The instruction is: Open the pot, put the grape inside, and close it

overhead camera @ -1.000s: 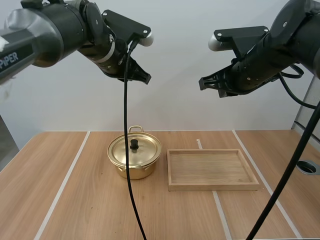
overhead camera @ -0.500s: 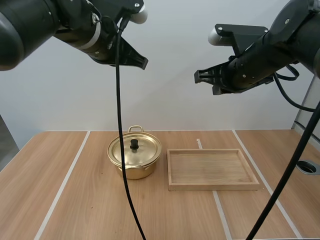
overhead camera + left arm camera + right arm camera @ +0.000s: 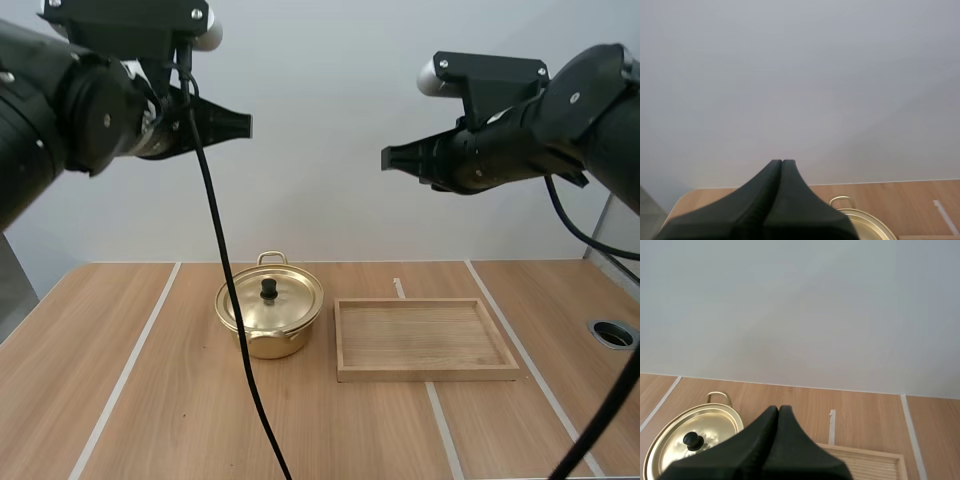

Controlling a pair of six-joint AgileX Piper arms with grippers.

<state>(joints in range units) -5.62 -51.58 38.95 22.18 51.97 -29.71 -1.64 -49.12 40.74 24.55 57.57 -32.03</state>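
Note:
A gold pot (image 3: 268,318) stands on the table with its lid (image 3: 270,297) on, black knob (image 3: 269,288) upward. In the right wrist view the lid (image 3: 690,440) and its knob (image 3: 693,441) lie beyond my fingers. The pot's rim and a handle (image 3: 841,201) peek past my left fingers. My left gripper (image 3: 245,125) hangs high above the table's left side, fingers lying together as one wedge (image 3: 782,163), holding nothing. My right gripper (image 3: 388,158) is high over the middle, also shut (image 3: 778,410) with nothing in it.
An empty wooden tray (image 3: 425,338) lies to the right of the pot, its corner (image 3: 875,460) near my right fingers. White tape lines (image 3: 125,370) run across the table. A round hole (image 3: 612,333) sits at the table's right edge.
My left arm has swung leftward and its gripper now points more level. My right gripper has shifted slightly left. The pot and the tray have stayed put.

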